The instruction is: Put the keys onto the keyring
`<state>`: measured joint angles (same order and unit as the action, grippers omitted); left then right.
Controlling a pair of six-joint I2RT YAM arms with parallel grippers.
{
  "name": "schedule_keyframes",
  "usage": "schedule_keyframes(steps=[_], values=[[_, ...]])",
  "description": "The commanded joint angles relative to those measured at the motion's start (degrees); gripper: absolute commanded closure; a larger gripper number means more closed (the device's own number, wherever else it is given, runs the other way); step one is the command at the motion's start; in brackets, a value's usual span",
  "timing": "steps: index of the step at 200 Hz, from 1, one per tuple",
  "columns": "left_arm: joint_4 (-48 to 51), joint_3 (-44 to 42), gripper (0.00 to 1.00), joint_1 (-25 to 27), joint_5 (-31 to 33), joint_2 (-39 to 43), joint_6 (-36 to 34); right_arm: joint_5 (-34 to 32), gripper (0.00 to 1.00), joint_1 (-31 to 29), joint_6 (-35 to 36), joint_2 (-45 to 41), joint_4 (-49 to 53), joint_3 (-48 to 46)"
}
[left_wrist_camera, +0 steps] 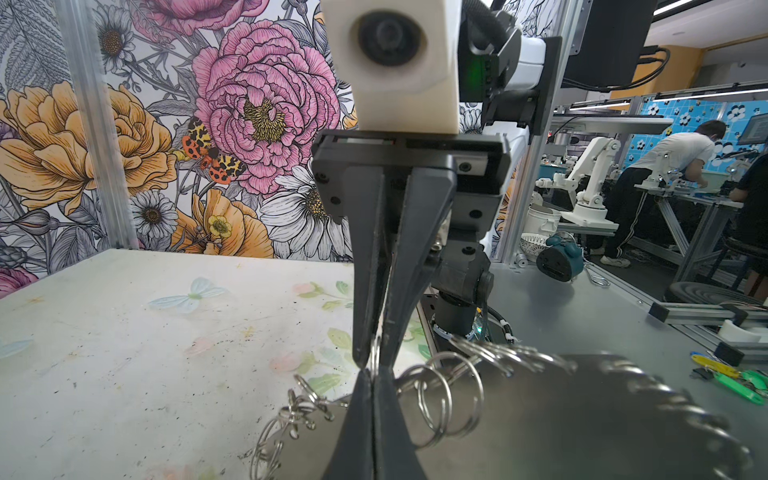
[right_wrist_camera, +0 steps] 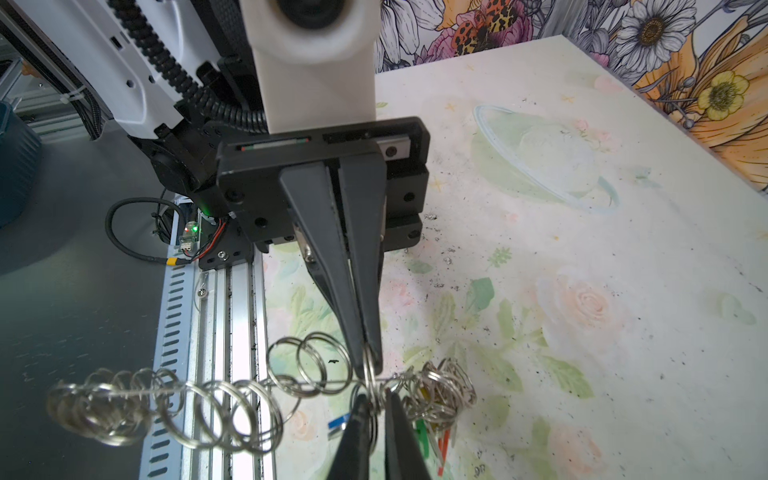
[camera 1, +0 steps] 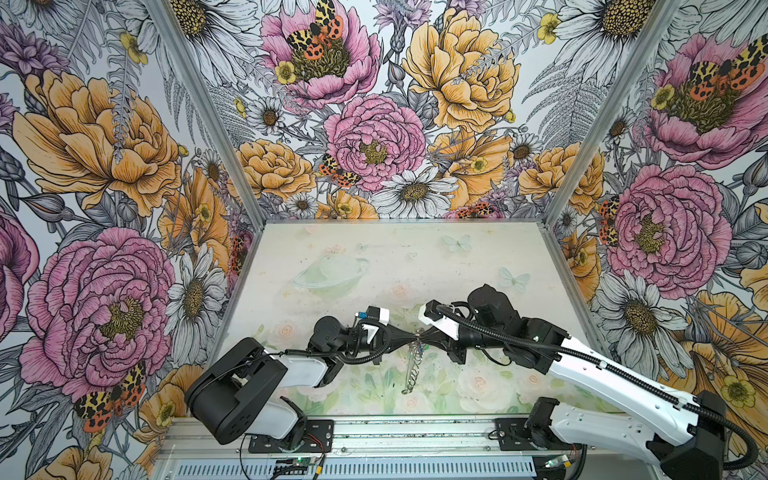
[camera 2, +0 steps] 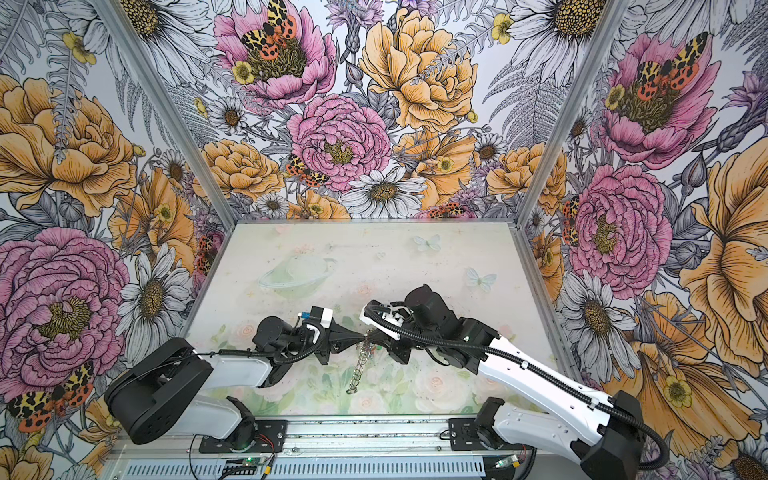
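The keyring (camera 1: 411, 370) (camera 2: 358, 370) hangs edge-on above the table in both top views, like a chain. My left gripper (camera 1: 413, 336) (left_wrist_camera: 374, 376) is shut on its upper rim, with the flat grey hoop (left_wrist_camera: 582, 415) spreading to both sides of the jaws. Facing it tip to tip, my right gripper (camera 1: 422, 334) (right_wrist_camera: 376, 401) is shut on a silver ring (right_wrist_camera: 374, 390) at that rim. The keys (right_wrist_camera: 422, 436) hang under a cluster of rings beside the right fingers: blue (right_wrist_camera: 338, 422), green and orange tags show. I cannot tell whose ring is pinched.
The pale printed table mat (camera 1: 374, 257) lies below, walled by floral panels on three sides. A metal rail (camera 1: 415, 432) with both arm bases runs along the front edge. Loose green and yellow tags (left_wrist_camera: 744, 388) lie on the grey bench outside the cell.
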<state>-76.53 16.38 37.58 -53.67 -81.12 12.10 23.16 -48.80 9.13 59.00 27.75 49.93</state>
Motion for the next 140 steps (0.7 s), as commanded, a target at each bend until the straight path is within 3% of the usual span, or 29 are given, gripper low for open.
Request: schedule_keyframes(steps=[1,48,61,86,107,140], values=[[-4.4,1.0,1.00,-0.2,-1.2,1.0,0.6,-1.2,0.92,-0.3,0.7,0.3,-1.7,-0.4],[-1.8,0.9,1.00,-0.2,0.6,0.7,-0.9,-4.2,1.00,-0.4,-0.4,0.0,-1.2,0.8],[0.5,0.2,0.95,-0.5,2.2,1.9,-2.7,-4.9,1.00,-0.2,-0.8,0.8,2.0,2.8],[17.8,0.9,0.81,0.0,6.5,8.4,-11.4,-5.3,1.00,-0.1,0.1,4.3,11.6,8.1],[36.4,3.6,0.75,1.8,12.2,14.3,-20.5,-5.5,1.00,-0.1,1.4,7.6,18.8,12.0],[37.5,3.6,0.73,3.1,13.5,14.7,-21.3,-4.8,1.00,-0.3,3.3,11.8,25.6,17.7]])
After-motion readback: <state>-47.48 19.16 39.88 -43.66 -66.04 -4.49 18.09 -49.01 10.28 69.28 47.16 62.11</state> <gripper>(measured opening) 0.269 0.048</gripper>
